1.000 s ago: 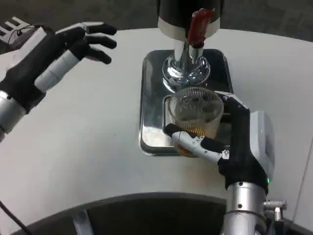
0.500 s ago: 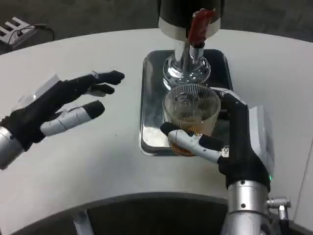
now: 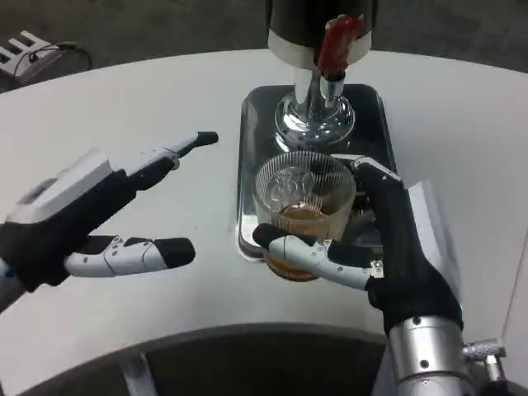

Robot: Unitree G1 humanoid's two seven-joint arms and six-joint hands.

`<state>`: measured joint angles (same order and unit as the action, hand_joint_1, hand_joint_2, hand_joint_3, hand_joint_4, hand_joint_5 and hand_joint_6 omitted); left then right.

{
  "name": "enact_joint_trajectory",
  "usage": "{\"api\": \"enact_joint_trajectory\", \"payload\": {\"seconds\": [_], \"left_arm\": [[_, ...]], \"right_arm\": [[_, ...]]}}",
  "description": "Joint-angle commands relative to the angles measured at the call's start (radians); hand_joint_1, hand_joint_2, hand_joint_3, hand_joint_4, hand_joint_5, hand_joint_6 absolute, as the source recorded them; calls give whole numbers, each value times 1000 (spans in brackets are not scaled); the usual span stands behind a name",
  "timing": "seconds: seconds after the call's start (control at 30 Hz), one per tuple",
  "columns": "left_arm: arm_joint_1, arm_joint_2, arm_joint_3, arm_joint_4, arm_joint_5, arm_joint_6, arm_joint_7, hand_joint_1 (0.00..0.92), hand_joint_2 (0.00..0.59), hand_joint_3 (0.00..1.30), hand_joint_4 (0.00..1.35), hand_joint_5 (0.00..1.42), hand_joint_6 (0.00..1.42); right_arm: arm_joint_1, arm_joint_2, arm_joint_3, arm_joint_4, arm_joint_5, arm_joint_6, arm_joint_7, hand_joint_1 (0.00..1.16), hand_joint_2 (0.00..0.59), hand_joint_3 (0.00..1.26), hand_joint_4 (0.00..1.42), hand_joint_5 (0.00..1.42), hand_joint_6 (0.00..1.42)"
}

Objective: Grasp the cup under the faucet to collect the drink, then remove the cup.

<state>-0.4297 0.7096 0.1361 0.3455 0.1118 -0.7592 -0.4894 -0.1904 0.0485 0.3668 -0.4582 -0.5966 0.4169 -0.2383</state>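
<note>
On the white table [image 3: 165, 107]: one ribbed cup [image 3: 304, 198] gripped by right hand [image 3: 388, 256], over one steel tray [image 3: 252, 165]; one faucet [image 3: 318, 82] at twelve o'clock; left hand [image 3: 91, 219] at nine, fingers spread, holding nothing.

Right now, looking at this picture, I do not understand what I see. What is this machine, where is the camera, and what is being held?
This is a humanoid robot standing at a white table. The camera sits on its head or chest and looks down, so its own arms reach into the picture from below.

The right robot hand, on the picture's right, holds a ribbed glass cup: its fingers wrap around the cup's side. The cup has a little brown drink at the bottom. It is over the front edge of a metal tray.

On the tray stands a shiny drink dispenser with a red tap handle.

The left robot hand, on the picture's left, is over the table with its fingers apart and holds nothing.
</note>
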Motion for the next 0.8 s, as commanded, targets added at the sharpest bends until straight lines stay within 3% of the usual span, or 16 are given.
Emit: {"api": "enact_joint_trajectory", "payload": {"seconds": [0.03, 0.37, 0.8], "left_arm": [[102, 23, 31, -152, 40, 80, 41, 0, 63, 17, 0, 0, 57], [291, 8, 68, -434, 111, 255, 87, 0, 73, 0, 0, 0, 2], [388, 2, 52, -586, 147, 353, 98, 0, 76, 0, 0, 0, 0]], "right_arm": [[15, 0, -17, -58, -7, -4, 40, 1024, 148, 967, 1097, 1073, 750], [70, -27, -38, -148, -24, 1, 136, 1035, 150, 964, 1098, 1074, 751], [199, -36, -49, -290, -60, 21, 214, 1040, 151, 976, 1098, 1074, 751]]}}
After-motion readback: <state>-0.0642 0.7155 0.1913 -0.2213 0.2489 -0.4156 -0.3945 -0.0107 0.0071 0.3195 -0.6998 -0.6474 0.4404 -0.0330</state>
